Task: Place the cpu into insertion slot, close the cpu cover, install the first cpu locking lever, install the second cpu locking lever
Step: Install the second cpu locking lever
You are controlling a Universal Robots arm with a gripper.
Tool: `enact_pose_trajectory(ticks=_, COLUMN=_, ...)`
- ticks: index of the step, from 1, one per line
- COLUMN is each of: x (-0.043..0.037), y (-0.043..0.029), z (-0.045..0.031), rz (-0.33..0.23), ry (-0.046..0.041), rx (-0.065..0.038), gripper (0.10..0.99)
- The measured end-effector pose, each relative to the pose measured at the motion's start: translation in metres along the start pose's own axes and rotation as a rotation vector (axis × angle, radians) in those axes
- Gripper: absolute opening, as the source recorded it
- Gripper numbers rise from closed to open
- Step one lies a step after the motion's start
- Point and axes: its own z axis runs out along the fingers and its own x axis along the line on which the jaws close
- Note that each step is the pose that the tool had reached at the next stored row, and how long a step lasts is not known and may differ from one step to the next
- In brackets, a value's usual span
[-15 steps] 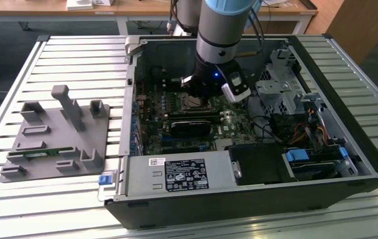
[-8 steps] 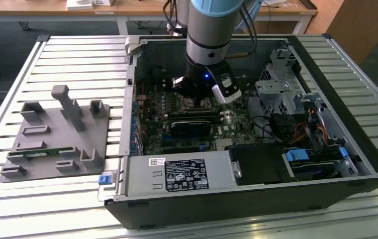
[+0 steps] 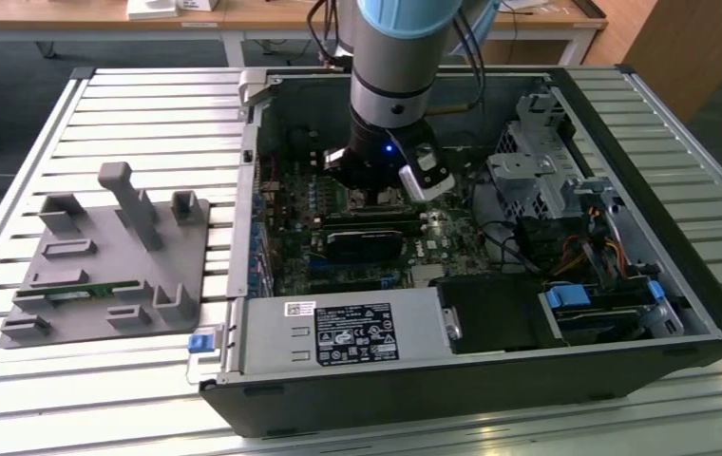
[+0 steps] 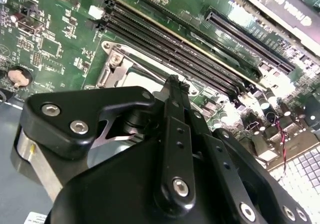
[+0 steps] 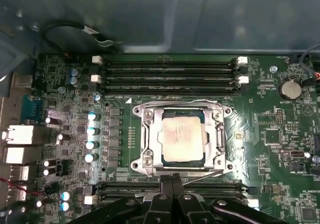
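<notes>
In the first wrist view the cpu [image 5: 182, 140], a pale silvery-tan square, lies in the insertion slot on the green board. The silver cpu cover [image 5: 150, 134] lies flat around it as a frame. A thin metal lever rod [image 5: 207, 175] slants along the socket edge nearest my fingertips. My gripper [image 5: 172, 178] is shut, its two black fingers pressed together just beside that edge with nothing between them. In the second wrist view the gripper [image 4: 175, 80] hangs over the cover [image 4: 112, 72]. In the exterior view the gripper [image 3: 374, 195] is low inside the open computer case, hiding the socket.
Long black memory slots [image 5: 167, 77] run beside the socket. A black card [image 3: 361, 242] lies below the gripper in the exterior view. A power supply [image 3: 342, 332] and drive cage [image 3: 539, 180] fill the case's sides. A grey fixture [image 3: 107, 256] stands on the slatted table at that view's left.
</notes>
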Motion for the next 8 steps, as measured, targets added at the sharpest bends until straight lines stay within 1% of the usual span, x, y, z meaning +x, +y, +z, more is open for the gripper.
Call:
enact_pose_trajectory(ticks=6, x=0.0013, y=-0.0044, z=-0.0004, rz=0.004, ry=0.0008, rx=-0.033, gripper=0.106)
enact_pose_trajectory(ticks=8, x=0.0024, y=-0.0069, z=-0.0007, rz=0.004, ry=0.0008, rx=-0.037, gripper=0.106)
